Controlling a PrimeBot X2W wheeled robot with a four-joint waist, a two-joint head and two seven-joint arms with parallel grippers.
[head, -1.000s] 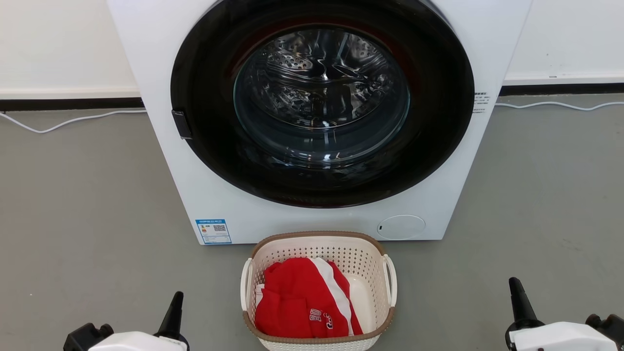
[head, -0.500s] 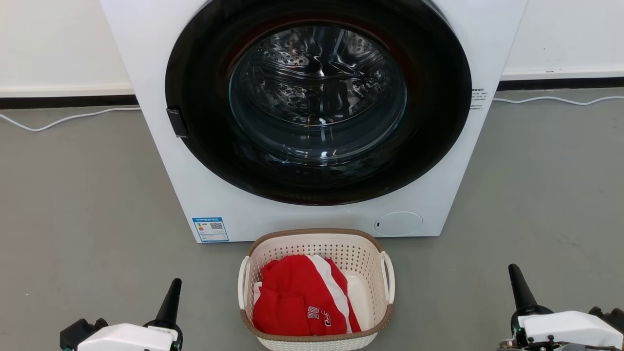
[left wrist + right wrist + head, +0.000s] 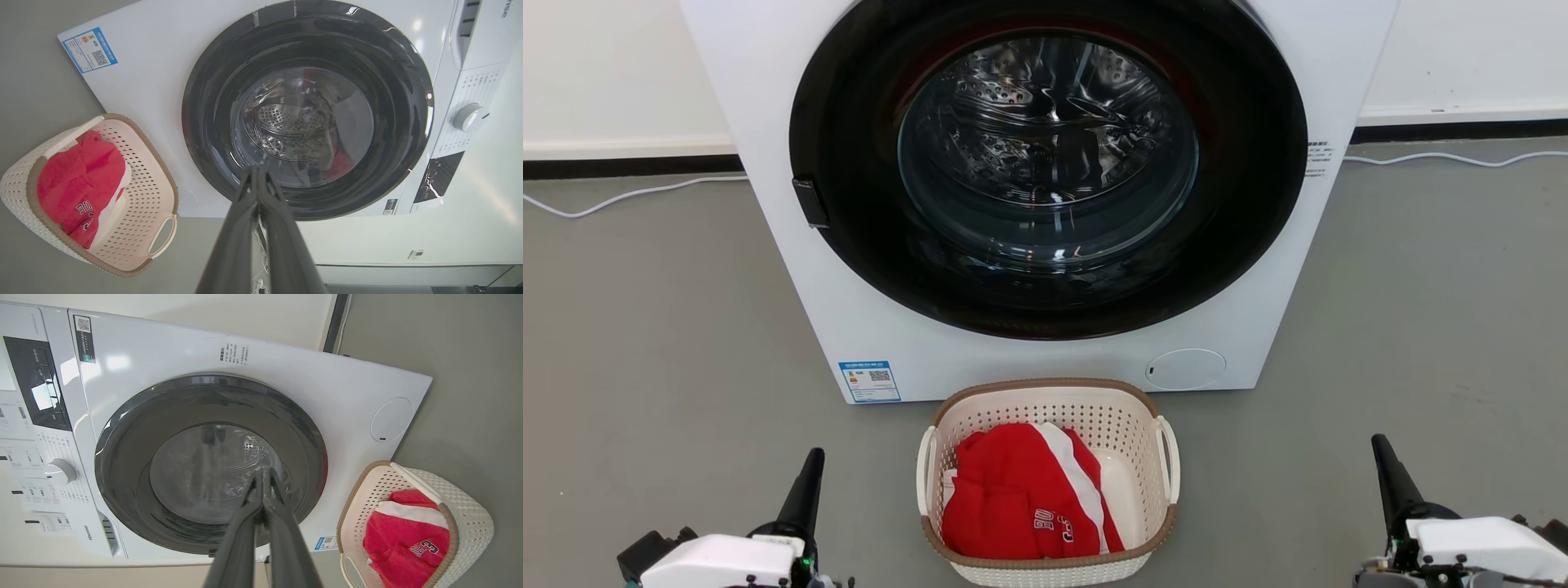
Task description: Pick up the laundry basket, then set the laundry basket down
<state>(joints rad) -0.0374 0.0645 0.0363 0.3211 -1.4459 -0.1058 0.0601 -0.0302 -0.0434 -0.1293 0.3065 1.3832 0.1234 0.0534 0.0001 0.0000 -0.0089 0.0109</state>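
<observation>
The laundry basket (image 3: 1094, 420) is standing upright on the floor (image 3: 645, 327), between the left tool (image 3: 814, 457) and the right tool (image 3: 1380, 445) and a little ahead of their tips, well apart from each. It is being borne by the floor alone, with its far rim close to the foot of the washing machine (image 3: 792, 269), whose door (image 3: 1045, 163) is being shown shut. A red garment (image 3: 1005, 498) with a white stripe is being carried inside the basket. It is heaped toward the side nearer the left tool, so the load is probably being weighted slightly that way. Both tools are being held clenched, the two dark fingers of each pressed together to a single point with nothing between them. They are being aimed forward on either flank of the basket, and its two white loop handles (image 3: 1173, 461) are being turned one toward each tool. That placing would let the basket be taken level by both sides at once. Two stages are being fitted alike by this scene: a basket waiting to be raised, or one already put down and let go. Which of the two it is cannot be told from how things are lying.
</observation>
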